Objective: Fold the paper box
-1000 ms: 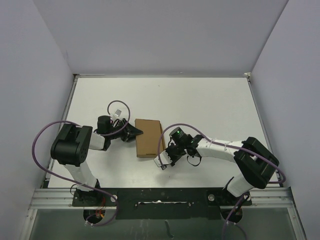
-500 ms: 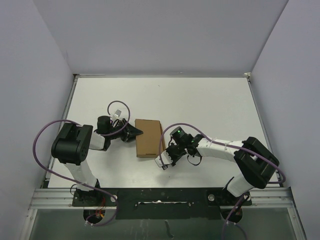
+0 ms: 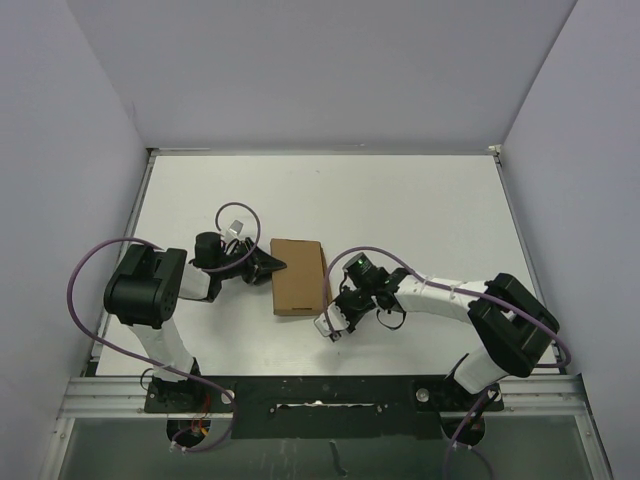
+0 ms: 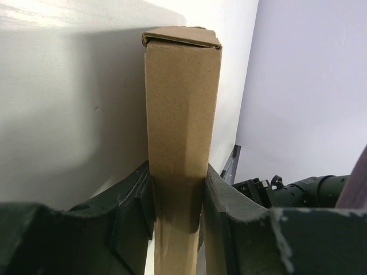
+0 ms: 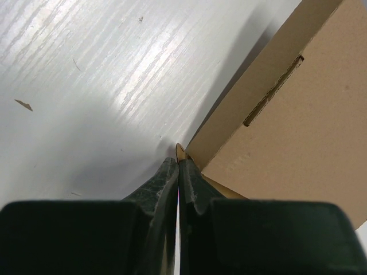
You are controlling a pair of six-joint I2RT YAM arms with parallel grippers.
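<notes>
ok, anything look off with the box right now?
Only a small thing: in the left wrist view the far end flap of the paper box is puckered, not flush. No tears show. The left gripper clamps one edge; the right gripper is shut at a corner.

There is one paper box [image 3: 299, 276] and one table [image 3: 420, 200]. Two arms show, one left arm [image 3: 150, 292] and one right arm [image 3: 450, 297]. They carry two grippers, one left gripper [image 4: 178, 175] and one right gripper [image 5: 178, 163], each with two fingers.
</notes>
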